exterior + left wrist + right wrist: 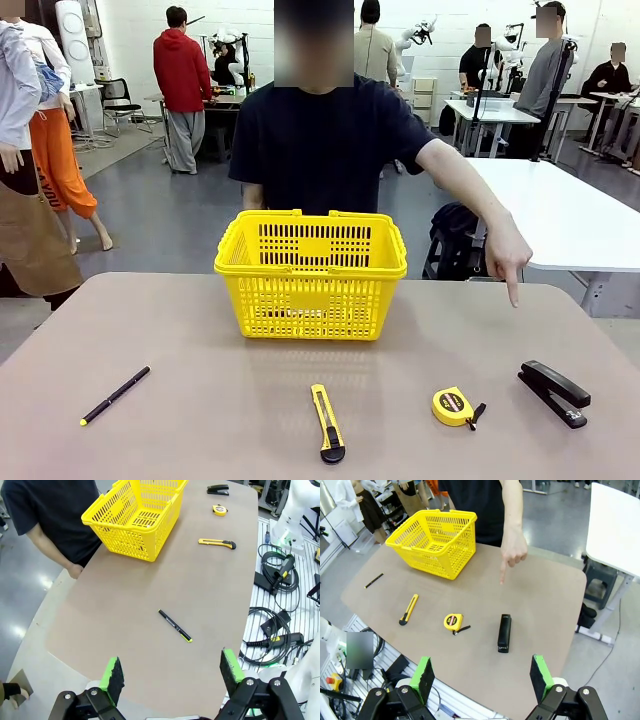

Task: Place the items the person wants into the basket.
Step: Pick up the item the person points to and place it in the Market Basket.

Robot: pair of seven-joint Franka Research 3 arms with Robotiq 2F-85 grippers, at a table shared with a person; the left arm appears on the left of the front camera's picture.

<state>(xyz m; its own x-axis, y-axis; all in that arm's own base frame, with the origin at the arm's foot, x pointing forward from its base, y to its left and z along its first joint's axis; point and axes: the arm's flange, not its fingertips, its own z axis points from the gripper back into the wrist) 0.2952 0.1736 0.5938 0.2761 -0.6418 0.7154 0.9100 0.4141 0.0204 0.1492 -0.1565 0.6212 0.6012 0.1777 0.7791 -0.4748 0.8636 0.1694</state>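
A yellow basket (310,275) stands at the table's far middle, in front of the person (320,140) in a black T-shirt. The person's hand (508,262) points a finger down toward the black stapler (553,392) at the right. A round yellow tape measure (455,406) lies left of the stapler. In the right wrist view the stapler (504,633) and tape measure (453,622) lie beyond my open right gripper (482,676). My left gripper (171,672) is open above the near table edge, with the basket (135,517) far ahead.
A yellow-and-black utility knife (327,424) lies near the front middle. A thin black pen (115,394) with a yellow tip lies at the left. Cables (277,605) lie on the metal base beside the table. A white table (560,215) stands behind at the right.
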